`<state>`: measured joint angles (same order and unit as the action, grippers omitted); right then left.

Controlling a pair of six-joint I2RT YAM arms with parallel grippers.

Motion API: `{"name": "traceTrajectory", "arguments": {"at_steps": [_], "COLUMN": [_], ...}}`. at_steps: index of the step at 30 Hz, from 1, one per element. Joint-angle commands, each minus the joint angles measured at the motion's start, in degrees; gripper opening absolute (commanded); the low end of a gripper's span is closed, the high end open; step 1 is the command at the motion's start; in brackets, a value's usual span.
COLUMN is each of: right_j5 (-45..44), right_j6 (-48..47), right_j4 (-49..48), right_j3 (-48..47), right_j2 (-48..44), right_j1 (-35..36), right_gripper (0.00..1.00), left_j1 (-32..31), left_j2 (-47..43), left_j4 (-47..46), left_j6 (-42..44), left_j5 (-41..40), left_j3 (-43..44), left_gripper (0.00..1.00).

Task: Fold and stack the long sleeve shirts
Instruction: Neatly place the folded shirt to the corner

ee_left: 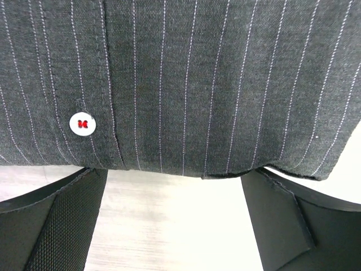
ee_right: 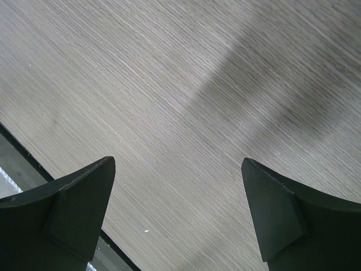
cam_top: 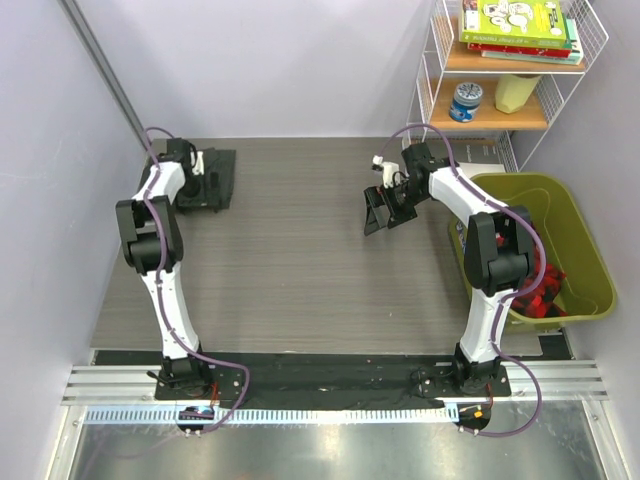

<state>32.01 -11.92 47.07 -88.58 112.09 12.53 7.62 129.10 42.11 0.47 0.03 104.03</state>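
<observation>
One folded long sleeve shirt (cam_top: 216, 178), dark charcoal with pale pinstripes, lies at the table's far left. In the left wrist view the shirt (ee_left: 197, 84) fills the upper half, with a white button (ee_left: 82, 123) sewn in red thread on its placket. My left gripper (cam_top: 197, 170) hovers over the shirt's near edge; in its own view the left gripper (ee_left: 175, 172) is open and empty, with the cloth's hem just ahead of the fingertips. My right gripper (cam_top: 383, 212) is open and empty above bare table at the right centre, and its own view shows the right gripper (ee_right: 177, 164) over wood grain and the table's edge.
An olive-green bin (cam_top: 520, 180) stands at the right, beside the right arm, with red and black items (cam_top: 545, 295) inside. A white wire shelf (cam_top: 500, 115) with books, a tin and a yellow cup stands at the back right. The table's near edge (ee_right: 22, 152) shows in the right wrist view.
</observation>
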Motion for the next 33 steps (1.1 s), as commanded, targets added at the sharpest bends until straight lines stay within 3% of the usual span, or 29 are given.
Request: {"name": "traceTrajectory", "arguments": {"at_steps": [1,9,16,20,22,25,29,33], "right_j5": [-0.19,0.16,1.91,1.83,1.13,0.07,-0.46,-0.98], "right_j6": [-0.73,-0.91,-1.79,0.14,1.02,1.29,0.32,-0.12], "right_j4": [-0.13,0.3,-0.39,-5.3,-6.37,-6.64,-7.43,-10.41], "right_j3": [-2.48,-3.62,-7.13,-9.59,-12.05,-15.04,-12.86,0.72], "right_j2": [-0.47,0.14,-2.49,-4.69,-5.13,-5.22,-7.67,-13.64], "right_j1": [-0.41,-0.58,-1.28,-1.72,-1.81,-1.72,-1.72,-0.94], "right_gripper": [1.0,1.0,1.0,1.0,0.99,1.0,1.0,1.0], "left_j1": [0.64,0.91,-1.2,-6.1,-9.61,-17.27,-25.52,-29.14], "left_j2": [4.75,8.45,-2.52,-6.83,-8.42,-13.86,-22.65,-29.68], "left_j4": [-2.29,-0.72,2.71,12.87,16.41,16.87,14.68,10.64], "left_j6": [1.2,4.01,5.77,9.8,14.27,15.87,12.29,6.66], "left_j5": [-0.65,-0.03,6.82,6.56,5.25,0.5,3.74,8.23], "left_j3": [5.03,13.56,19.44,30.85,31.85,25.63,11.93,-3.45], "left_gripper": [1.0,1.0,1.0,1.0,1.0,1.0,1.0,1.0]}}
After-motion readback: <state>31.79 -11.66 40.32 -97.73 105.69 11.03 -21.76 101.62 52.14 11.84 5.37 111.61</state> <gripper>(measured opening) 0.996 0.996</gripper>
